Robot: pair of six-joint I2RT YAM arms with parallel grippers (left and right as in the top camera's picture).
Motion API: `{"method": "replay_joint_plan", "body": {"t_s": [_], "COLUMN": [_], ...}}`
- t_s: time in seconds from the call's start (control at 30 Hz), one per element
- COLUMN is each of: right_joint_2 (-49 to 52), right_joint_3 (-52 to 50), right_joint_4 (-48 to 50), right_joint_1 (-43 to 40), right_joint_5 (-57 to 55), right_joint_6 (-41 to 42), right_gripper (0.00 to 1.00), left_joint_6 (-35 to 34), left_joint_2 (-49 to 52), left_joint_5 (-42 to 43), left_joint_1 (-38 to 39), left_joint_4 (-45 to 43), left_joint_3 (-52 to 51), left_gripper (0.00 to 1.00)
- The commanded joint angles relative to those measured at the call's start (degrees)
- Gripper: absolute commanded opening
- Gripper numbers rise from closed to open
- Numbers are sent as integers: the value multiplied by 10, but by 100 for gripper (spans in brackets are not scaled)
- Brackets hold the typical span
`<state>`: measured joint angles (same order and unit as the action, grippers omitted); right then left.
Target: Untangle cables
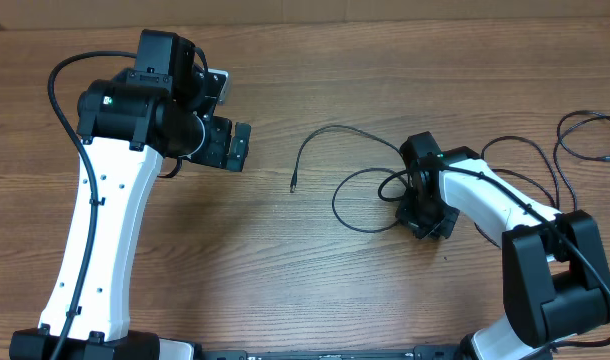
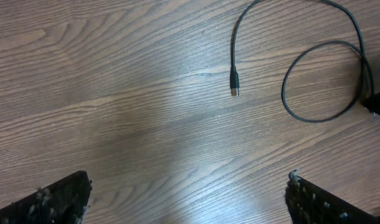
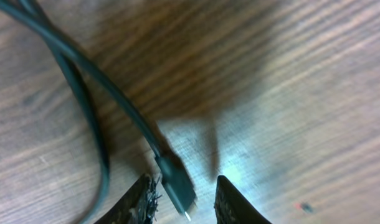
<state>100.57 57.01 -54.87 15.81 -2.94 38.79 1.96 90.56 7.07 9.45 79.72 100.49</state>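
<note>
Progress looks partial: the cables (image 1: pixel 320 131) are not yet fully separated. One cord runs clear of the right gripper (image 1: pixel 426 207) on the side towards the left arm, arching away and ending in a free plug end (image 1: pixel 293 185) that lies alone on the tabletop (image 1: pixel 285 290). Between that end and the right gripper the same cord seems to make an open loop (image 2: pixel 284 93), with nothing threaded through it as far as the left wrist view shows. Right at the gripper, and on its other side, several cords overlap in loose curves. Whether they are knotted there or merely crossing I cannot tell, so that cluster is what remains to be sorted.

The free plug end points towards the robot's side of the tabletop, its long axis running far to near. A second plug (image 3: pixel 176 186) lies directly beneath the right gripper, its axis diagonal in the right wrist view, its cord trailing away from the fingers.

The right gripper is parted slightly, with that plug loose between the fingers, a gap on each side, nothing clamped. The left gripper (image 2: pixel 189 180), well apart from the right one, stands wide and empty above bare wood.
</note>
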Motion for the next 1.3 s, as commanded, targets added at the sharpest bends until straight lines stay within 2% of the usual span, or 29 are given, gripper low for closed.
{"method": "replay_joint_plan", "body": {"t_s": [0.0,0.17,0.3,0.43,0.57,0.73,1.0,1.27], "right_joint_2": [-2,-2,-2,-3,-13,-46,-74,-74], "right_joint_3": [-25,-31,-31,-27,-5,74,318,518], "right_joint_4": [19,52,46,40,37,-10,-178,-255], "right_joint_1": [3,3,3,2,-7,-47,-198,-414], "right_joint_5": [3,2,3,17,17,-24,-189,-176], "right_joint_6": [0,-17,-17,-17,-17,-17,-17,3], "right_gripper": [30,29,9,4,4,4,4,4], "left_joint_6": [12,12,12,12,12,12,12,12], "left_joint_2": [3,3,3,3,3,3,3,3], "left_joint_5": [0,0,0,0,0,0,0,0], "left_joint_1": [2,2,2,2,2,2,2,2], "left_joint_4": [0,0,1,0,1,6,6,6], "left_joint_3": [-4,-4,-4,-4,-4,-4,-4,-4], "left_gripper": [100,100,100,100,100,100,100,100]}}
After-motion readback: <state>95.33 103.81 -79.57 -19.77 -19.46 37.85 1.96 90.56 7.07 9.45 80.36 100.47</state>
